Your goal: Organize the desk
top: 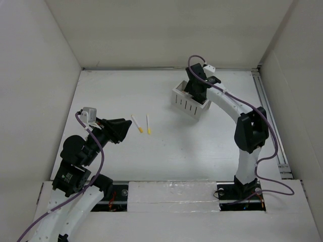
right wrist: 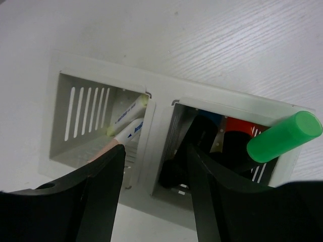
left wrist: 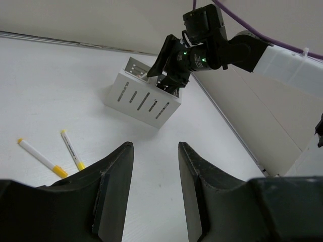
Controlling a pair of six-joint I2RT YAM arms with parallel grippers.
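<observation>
Top view. White desk (top: pixel 202 161) across the whole frame, rail (top: pixel 272 126) along its right edge. Slotted box (top: pixel 187 103) toward the far edge, right of centre, set at an angle. Right gripper (top: pixel 199 89) poised directly above it, probably to grip it by its divider; jaw state hard to judge from here. Left pen (top: pixel 137 123) and right pen (top: pixel 149 124) lying loose near mid-desk, side by side but apart, yellow caps toward the near edge. Left gripper (top: pixel 121 130) just left of them, high and aimed their way, likely lined up for a pick.

Left wrist view. Left gripper (left wrist: pixel 154 151) part open with nothing between the fingers, a detail unreadable from above. Left pen (left wrist: pixel 42 158) and right pen (left wrist: pixel 72 150) flat on the desk (left wrist: pixel 50 75), off to the left of the gap rather than inside it; by that, a swing left needed before closing. Beyond, slotted side of the box (left wrist: pixel 144 101), right gripper (left wrist: pixel 170 80) at its top.

Right wrist view. Only here the inside of the box (right wrist: pixel 101 68): two compartments. In the left, stowed pens (right wrist: pixel 126 118) leaning toward the divider. In the right, a green marker (right wrist: pixel 285 136) jutting above the rim, plus red and blue items too dark to name. Right gripper (right wrist: pixel 154 151) parted and empty, one finger over each compartment, astride the divider. Touching the box or not, cannot tell. Loose pens out of sight here.
</observation>
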